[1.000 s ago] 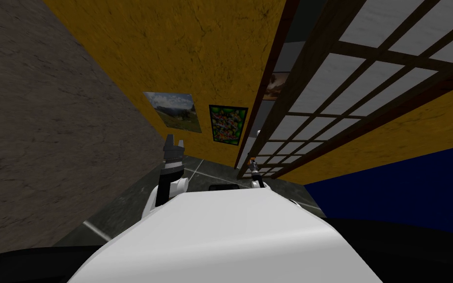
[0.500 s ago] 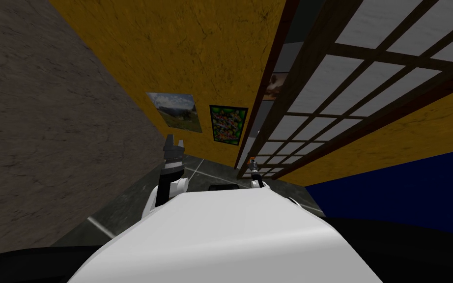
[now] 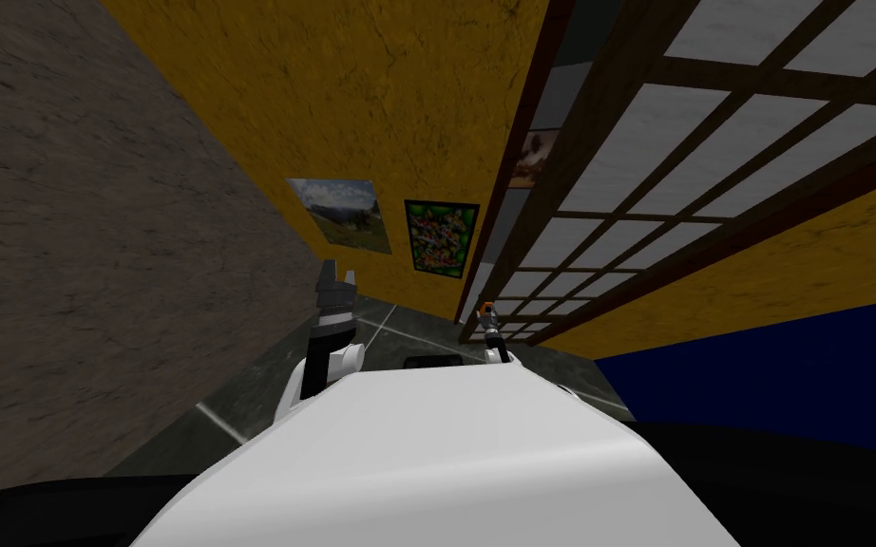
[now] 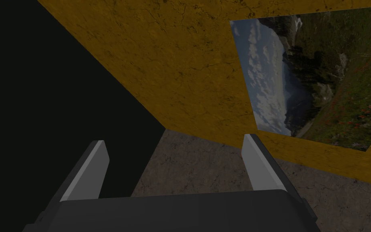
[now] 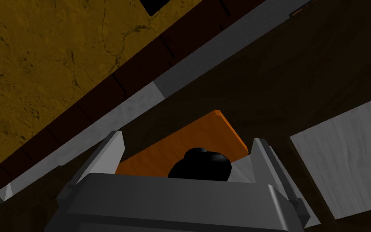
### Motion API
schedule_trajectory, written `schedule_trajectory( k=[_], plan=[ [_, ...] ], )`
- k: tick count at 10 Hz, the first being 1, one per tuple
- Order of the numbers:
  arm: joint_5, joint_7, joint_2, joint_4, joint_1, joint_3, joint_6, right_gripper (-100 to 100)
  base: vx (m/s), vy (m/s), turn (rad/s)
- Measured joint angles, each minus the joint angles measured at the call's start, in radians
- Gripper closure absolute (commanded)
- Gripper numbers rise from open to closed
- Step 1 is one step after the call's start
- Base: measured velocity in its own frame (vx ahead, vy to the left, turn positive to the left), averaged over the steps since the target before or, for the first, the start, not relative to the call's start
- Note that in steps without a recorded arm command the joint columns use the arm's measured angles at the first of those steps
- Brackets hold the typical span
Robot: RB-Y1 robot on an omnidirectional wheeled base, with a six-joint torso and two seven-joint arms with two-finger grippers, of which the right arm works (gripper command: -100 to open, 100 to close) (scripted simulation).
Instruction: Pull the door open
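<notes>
The door (image 3: 617, 171) is a dark wooden lattice with white panes; it stands ajar at my right, swung off its dark red frame (image 3: 522, 142). In the right wrist view its dark wood (image 5: 301, 60) carries an orange handle plate (image 5: 217, 131) with a black knob (image 5: 200, 163). My right gripper (image 5: 188, 139) is open, its fingers standing either side of the knob without touching it. In the head view the right gripper (image 3: 488, 318) is small at the door's edge. My left gripper (image 3: 336, 280) is raised and open (image 4: 174, 141), holding nothing.
A yellow wall (image 3: 379, 95) ahead bears a landscape picture (image 3: 336, 214) and a colourful one (image 3: 441, 237). A grey-brown wall (image 3: 66, 237) runs close along my left. A dark blue surface (image 3: 788, 370) lies at my right, under the door. Grey floor (image 3: 398, 328) shows ahead.
The whole head view has shifted slightly, so I have moved a little; the door's lattice sits a bit differently in the picture. Both arms keep their places.
</notes>
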Motion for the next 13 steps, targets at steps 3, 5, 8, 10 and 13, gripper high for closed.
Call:
schedule_trajectory(
  k=[3, 5, 8, 10, 13],
  plan=[
    [-0.032, -0.080, -0.009, -0.006, 0.005, 0.016, 0.000, -100, -0.064, -0.030, 0.043],
    [-0.055, -0.135, -0.012, -0.019, 0.012, 0.031, 0.003, -100, -0.057, -0.016, 0.043],
    [-0.086, -0.213, -0.017, -0.032, 0.019, 0.052, 0.005, -100, -0.059, -0.021, 0.048],
    [-0.103, -0.263, -0.020, -0.043, 0.025, 0.064, 0.007, -100, -0.056, -0.016, 0.033],
    [-0.135, -0.338, -0.025, -0.056, 0.032, 0.085, 0.010, -100, -0.059, -0.027, 0.049]
  ],
)
